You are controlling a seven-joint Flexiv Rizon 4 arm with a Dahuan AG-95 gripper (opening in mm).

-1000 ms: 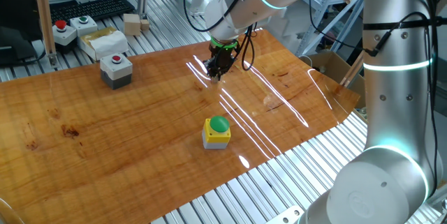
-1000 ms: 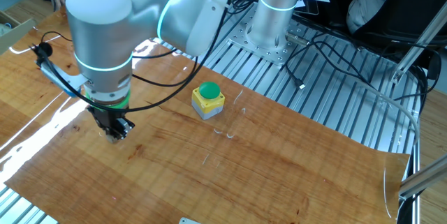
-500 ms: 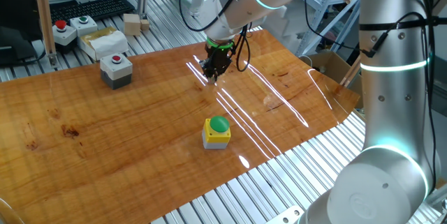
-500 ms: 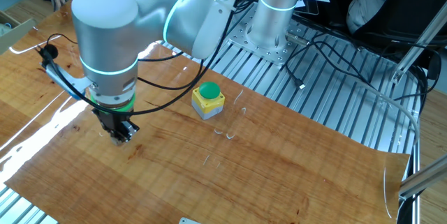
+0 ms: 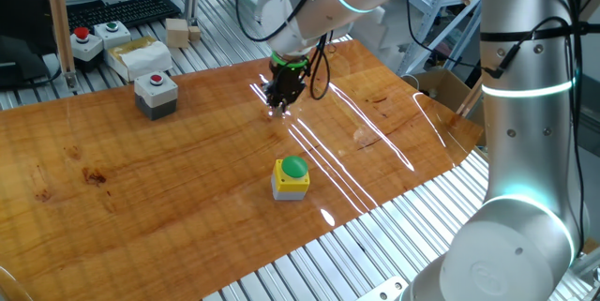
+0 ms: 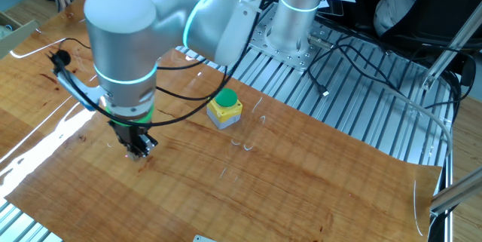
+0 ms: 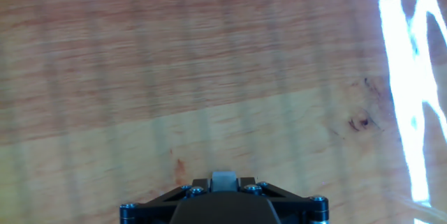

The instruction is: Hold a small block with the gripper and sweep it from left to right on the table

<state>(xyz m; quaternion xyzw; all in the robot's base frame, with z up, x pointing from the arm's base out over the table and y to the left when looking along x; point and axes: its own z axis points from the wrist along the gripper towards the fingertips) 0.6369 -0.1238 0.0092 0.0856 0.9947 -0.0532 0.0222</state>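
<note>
My gripper (image 5: 277, 106), black with a green ring above it, stands upright with its tips a little above the surface of the orange-brown table (image 5: 187, 170), near the far edge. In the other fixed view the gripper (image 6: 140, 151) is left of the board's middle (image 6: 301, 174). In the hand view the jaws (image 7: 223, 186) are shut on the small block (image 7: 223, 177), a pale cube end showing between the black jaws over the wood grain (image 7: 209, 56). In both fixed views the block is too small to make out between the fingers.
A yellow-and-grey box with a green button (image 5: 292, 177) sits in front of the gripper, also in the other fixed view (image 6: 224, 108). A grey red-button box (image 5: 156, 93), white button boxes (image 5: 86, 43), pale wooden blocks (image 5: 178, 31) and a keyboard (image 5: 122, 10) lie far left. Bright glare streaks (image 7: 405, 112) cross the board.
The gripper, still shut on the block, has moved over the table: leftward in the one fixed view, rightward in the other fixed view. The button boxes have not moved.
</note>
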